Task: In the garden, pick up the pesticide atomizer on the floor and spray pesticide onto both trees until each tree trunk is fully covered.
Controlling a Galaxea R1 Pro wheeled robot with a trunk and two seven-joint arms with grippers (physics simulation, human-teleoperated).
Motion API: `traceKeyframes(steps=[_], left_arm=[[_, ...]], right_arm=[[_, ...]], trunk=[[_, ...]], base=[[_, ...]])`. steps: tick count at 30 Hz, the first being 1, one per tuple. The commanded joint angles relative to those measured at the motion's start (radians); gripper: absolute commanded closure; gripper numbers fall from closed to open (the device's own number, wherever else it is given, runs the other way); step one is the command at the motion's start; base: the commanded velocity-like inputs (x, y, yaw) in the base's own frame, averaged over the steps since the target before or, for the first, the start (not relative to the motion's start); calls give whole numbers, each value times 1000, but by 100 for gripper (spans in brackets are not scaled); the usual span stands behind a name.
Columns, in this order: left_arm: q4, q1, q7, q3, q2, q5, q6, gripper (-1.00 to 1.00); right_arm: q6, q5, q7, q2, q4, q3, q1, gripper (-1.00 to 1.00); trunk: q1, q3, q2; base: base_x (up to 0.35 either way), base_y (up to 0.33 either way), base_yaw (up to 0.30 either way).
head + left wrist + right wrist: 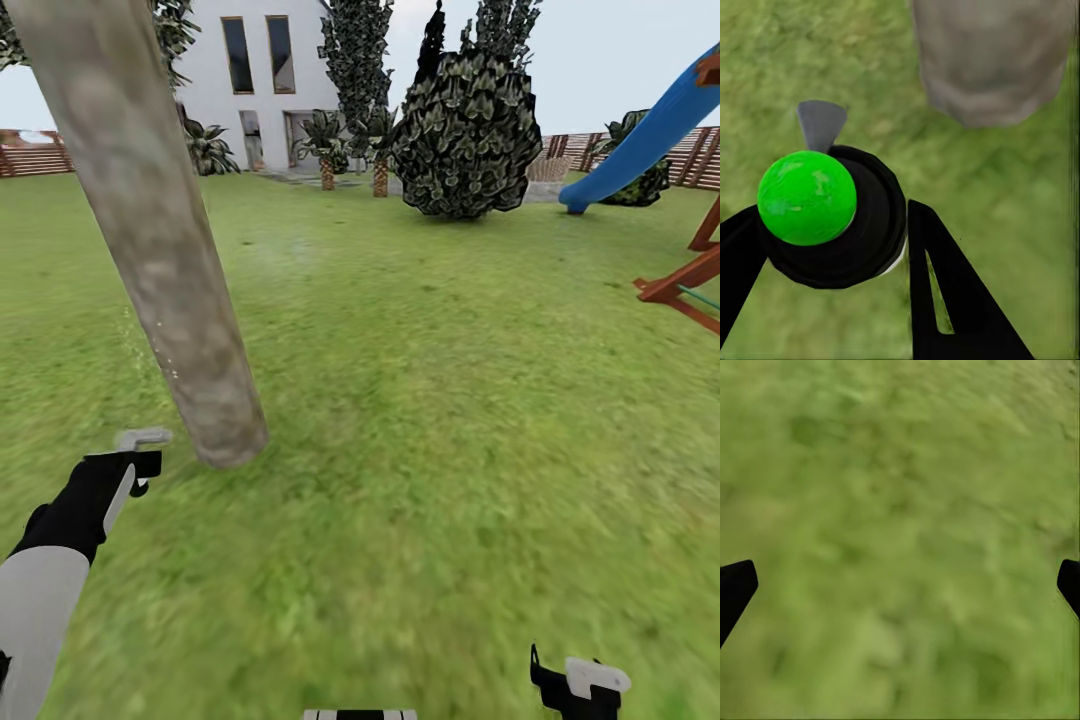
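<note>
Left end effector (832, 247) clamped around atomizer (825, 217) just beside tree trunk (160, 250); probably light, rigid, slippery; best gripped round the body. Right end effector (900, 585) spread wide.

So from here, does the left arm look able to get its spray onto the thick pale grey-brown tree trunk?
Probably yes. The left pincer grips the black atomizer with the green ball top, whose grey nozzle sits near the trunk's base, with only grass between them.
</note>
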State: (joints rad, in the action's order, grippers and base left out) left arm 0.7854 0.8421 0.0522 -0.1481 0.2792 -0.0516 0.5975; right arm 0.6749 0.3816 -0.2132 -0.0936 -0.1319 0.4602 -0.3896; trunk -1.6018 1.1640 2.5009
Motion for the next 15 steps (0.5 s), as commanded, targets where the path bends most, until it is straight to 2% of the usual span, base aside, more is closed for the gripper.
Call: traceKeyframes(steps=[1,7,11,15], left_arm=[[0,0,0,0,0,-1,0,100],[-5,0,0,-1,0,-1,0,100],[-15,0,0,-1,1,-1,-1,100],[-22,0,1,-1,1,-2,-30,100]], right_arm=[[0,0,0,0,0,0,0,-100],[0,0,0,0,0,0,0,-100],[0,0,0,0,0,0,0,-100],[0,0,0,0,0,0,0,-100]], trunk=[[0,0,0],[0,0,0],[0,0,0],[0,0,0]], base=[[242,-188,2],[242,-187,35],[242,-187,252],[242,-187,276]])
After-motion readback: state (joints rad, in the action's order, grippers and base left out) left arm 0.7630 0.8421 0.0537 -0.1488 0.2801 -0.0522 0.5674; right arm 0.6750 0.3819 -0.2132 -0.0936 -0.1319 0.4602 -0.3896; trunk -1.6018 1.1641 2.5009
